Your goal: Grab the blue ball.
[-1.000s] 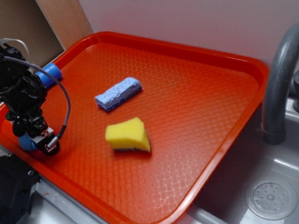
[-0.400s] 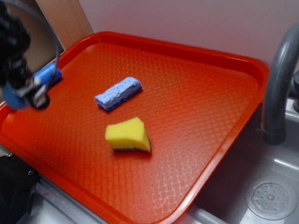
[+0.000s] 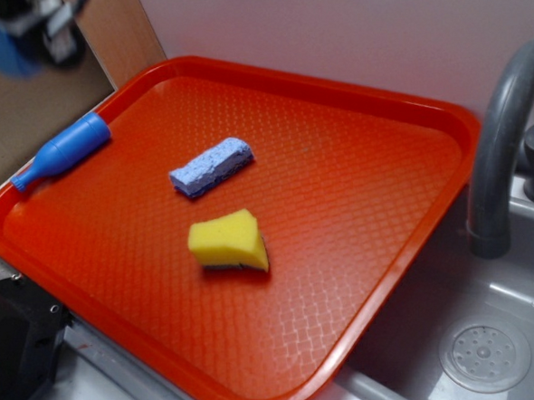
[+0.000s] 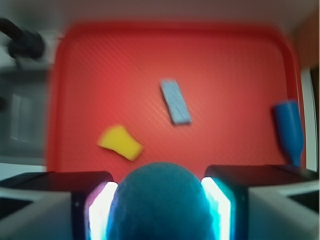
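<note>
Blue ball (image 4: 159, 202) first: it sits squeezed between the two fingers of the gripper (image 4: 159, 200), filling the bottom middle of the wrist view, its surface blurred but plainly round and blue. The fingers (image 4: 100, 207) press against it on either side, their inner faces lit pale and bright where they meet it, so the jaws are closed down to the ball's width and holding nothing else. From the exterior view the same gripper (image 3: 26, 33) hangs high in the top left corner, well above and just outside the orange tray (image 3: 333, 96), smeared with blur, with a patch of blue, the ball (image 3: 6, 53), showing at its lower left. Nothing of the ball touches the tray. Down on the tray, a blue bottle-shaped toy (image 3: 63, 150) lies on its side against the left rim, its narrow neck poking out over the edge. Near it, more toward the middle, lies a pale blue sponge block (image 3: 211, 166), set at a slant. Just in front of that, apart from it, is a yellow sponge (image 3: 228, 241) with a darker underside. To the right of the tray a grey faucet (image 3: 504, 140) curves up over a grey sink (image 3: 493, 331), and a round drain (image 3: 484, 357) shows in the basin.
</note>
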Controlling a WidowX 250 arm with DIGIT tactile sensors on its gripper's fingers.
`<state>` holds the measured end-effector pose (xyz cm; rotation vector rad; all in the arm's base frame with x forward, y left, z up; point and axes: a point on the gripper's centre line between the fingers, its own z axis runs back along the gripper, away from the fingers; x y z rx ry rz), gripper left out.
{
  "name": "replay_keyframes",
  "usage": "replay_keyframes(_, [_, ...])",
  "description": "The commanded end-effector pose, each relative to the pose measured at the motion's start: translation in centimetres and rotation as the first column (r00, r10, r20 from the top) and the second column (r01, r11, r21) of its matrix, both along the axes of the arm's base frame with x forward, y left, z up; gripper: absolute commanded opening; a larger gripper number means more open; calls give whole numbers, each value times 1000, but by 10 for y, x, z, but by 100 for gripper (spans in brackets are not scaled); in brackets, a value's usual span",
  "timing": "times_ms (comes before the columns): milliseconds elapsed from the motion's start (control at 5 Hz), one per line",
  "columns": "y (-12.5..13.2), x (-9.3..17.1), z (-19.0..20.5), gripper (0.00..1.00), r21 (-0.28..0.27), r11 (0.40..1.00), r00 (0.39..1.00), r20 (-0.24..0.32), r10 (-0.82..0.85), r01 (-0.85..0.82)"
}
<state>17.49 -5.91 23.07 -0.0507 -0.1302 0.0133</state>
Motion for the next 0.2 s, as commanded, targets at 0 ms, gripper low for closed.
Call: replay_keyframes(0, [-2,-5,13,0,-41,999,999,39,0,2])
